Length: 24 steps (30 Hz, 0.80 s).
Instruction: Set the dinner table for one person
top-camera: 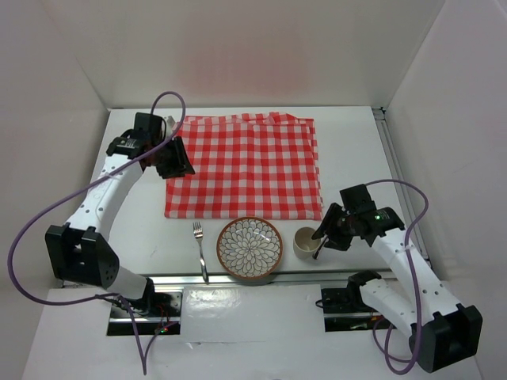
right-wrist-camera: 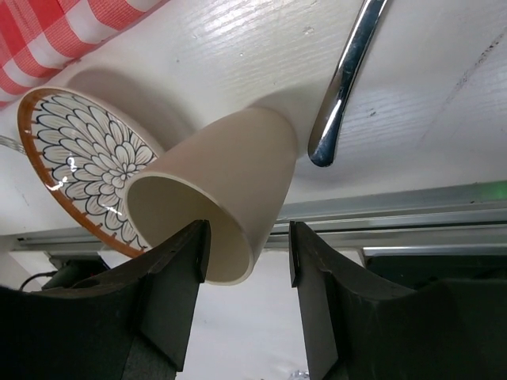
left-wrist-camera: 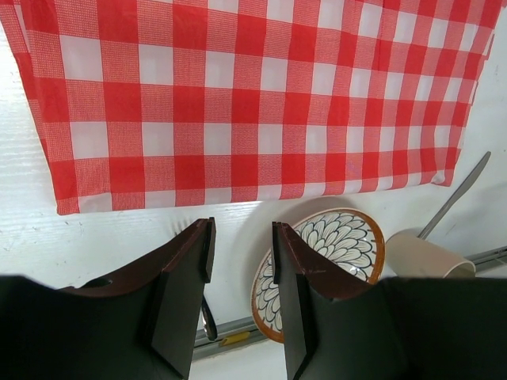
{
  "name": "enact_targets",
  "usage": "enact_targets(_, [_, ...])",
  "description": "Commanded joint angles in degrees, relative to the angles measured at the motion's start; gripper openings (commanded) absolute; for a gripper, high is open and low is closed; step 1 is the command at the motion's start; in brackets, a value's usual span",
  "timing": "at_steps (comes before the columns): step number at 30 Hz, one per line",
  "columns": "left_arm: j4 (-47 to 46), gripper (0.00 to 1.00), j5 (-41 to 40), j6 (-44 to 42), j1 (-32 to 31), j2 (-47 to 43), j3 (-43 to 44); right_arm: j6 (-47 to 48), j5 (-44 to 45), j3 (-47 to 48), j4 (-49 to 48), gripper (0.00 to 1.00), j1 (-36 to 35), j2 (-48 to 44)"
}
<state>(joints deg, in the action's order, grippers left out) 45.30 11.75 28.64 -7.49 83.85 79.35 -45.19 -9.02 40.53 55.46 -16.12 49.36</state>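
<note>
On the white dinner table (top-camera: 352, 142) lies a red-and-white checked cloth (top-camera: 245, 166). In front of it stand a fork (top-camera: 200, 249), a flower-patterned plate (top-camera: 249, 248) and a beige cup (top-camera: 305, 241). My right gripper (right-wrist-camera: 247, 245) is open and straddles the cup (right-wrist-camera: 230, 182) at its rim: one finger over the mouth, the other outside with a gap to the wall. A shiny utensil handle (right-wrist-camera: 344, 79) lies just beyond the cup. My left gripper (left-wrist-camera: 242, 249) is open and holds nothing, above the cloth's (left-wrist-camera: 238, 103) left near corner.
A metal rail (right-wrist-camera: 396, 214) runs along the table's near edge, right in front of the plate (right-wrist-camera: 79, 150) and cup. White walls enclose the table at the back and sides. The left arm (top-camera: 103, 198) reaches along the table's left side.
</note>
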Motion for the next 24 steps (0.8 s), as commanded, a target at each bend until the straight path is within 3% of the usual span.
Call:
enact_targets(1, [-1.2, 0.52, -0.4, -0.3, -0.4, 0.6, -0.3, -1.5, 0.9, -0.2, -3.0, 0.55, -0.5, 0.0])
enact_targets(5, [-1.2, 0.52, -0.4, -0.3, -0.4, 1.1, -0.3, -2.2, 0.9, -0.8, -4.3, 0.54, -0.5, 2.0])
enact_targets(17, [-1.7, 0.52, 0.1, -0.3, -0.4, 2.2, -0.3, -4.5, 5.1, -0.3, -3.5, 0.19, -0.5, 2.8])
enact_targets(20, [-2.2, 0.52, 0.1, -0.3, -0.4, 2.8, -0.3, -5.1, 7.3, 3.4, -0.5, 0.02, -0.5, 2.8])
enact_targets(24, [-2.2, 0.52, 0.1, -0.3, -0.4, 3.3, 0.8, -3.5, 9.2, 11.3, 4.4, 0.0, -0.5, 4.0])
